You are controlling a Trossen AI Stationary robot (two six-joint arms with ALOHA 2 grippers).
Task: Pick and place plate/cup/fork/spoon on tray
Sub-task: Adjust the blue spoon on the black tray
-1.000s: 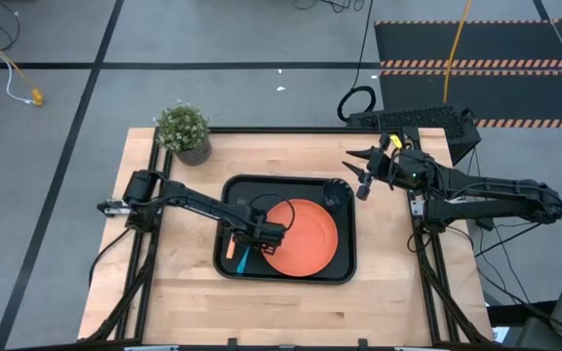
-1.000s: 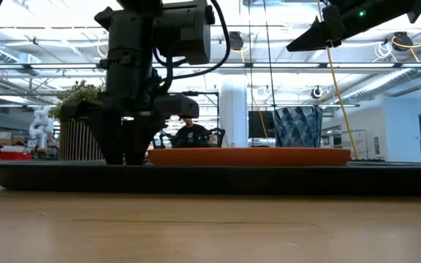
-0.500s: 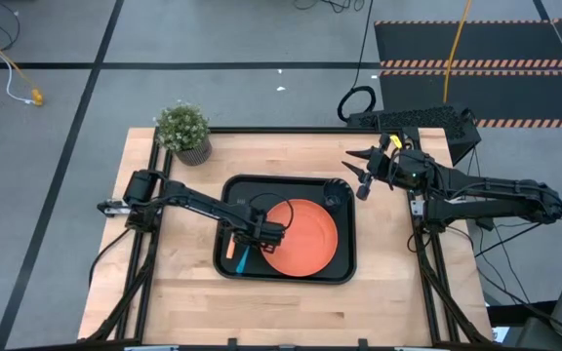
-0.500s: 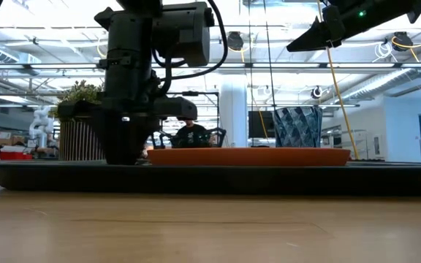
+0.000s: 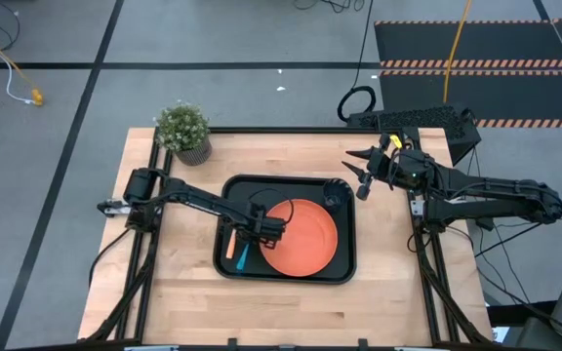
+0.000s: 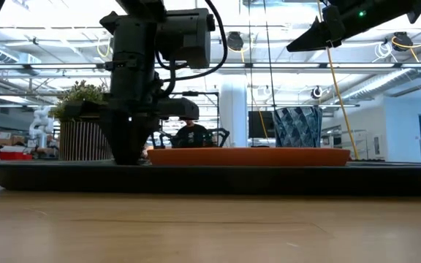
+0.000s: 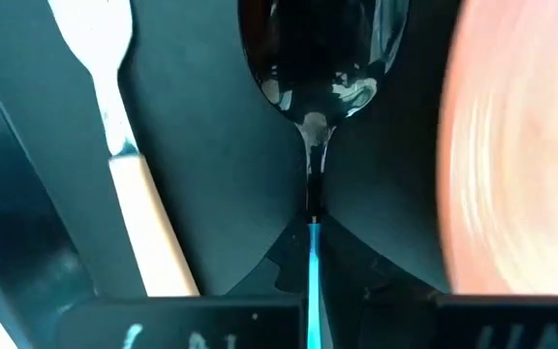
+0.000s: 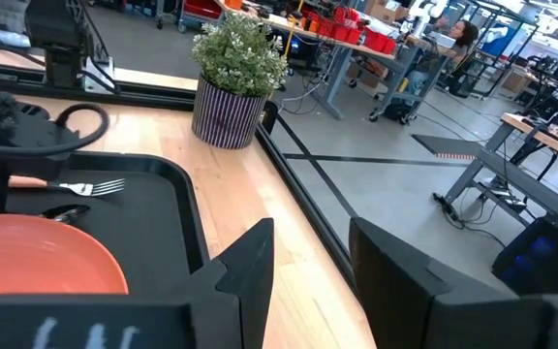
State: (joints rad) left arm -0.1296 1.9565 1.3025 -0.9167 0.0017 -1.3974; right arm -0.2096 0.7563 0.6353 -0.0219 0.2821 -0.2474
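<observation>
The black tray [image 5: 291, 278] holds the orange plate [image 5: 305, 239] and, at its far right corner, the dark cup [image 5: 336, 195]. The orange-handled fork [image 7: 148, 233] and the blue-handled spoon [image 7: 323, 48] lie side by side on the tray floor left of the plate. My left gripper [image 7: 313, 276] points down over the spoon's handle. Its fingers are drawn together, and only a thin strip of blue handle [image 7: 313, 262] shows between them. My right gripper [image 5: 359, 180] is open and empty, raised beyond the tray's far right corner. My left gripper stands from above with its shut fingertips [image 7: 284, 267] over the spoon's blue handle, just behind the metal neck and in line with the handle. The fingers hide the handle under them, so I cannot tell whether they touch it. The spoon lies flat on the tray, bowl up.
A potted green plant [image 5: 183, 132] stands at the table's far left corner. Bare wood lies in front of the tray and on both sides of it. The tray's low rim [image 6: 218, 179] hides the cutlery in the low view.
In the low view my left gripper's fingers have drawn together from a wide stance to a narrow point, staying low over the tray. The spoon, fork, plate and cup have kept their places.
</observation>
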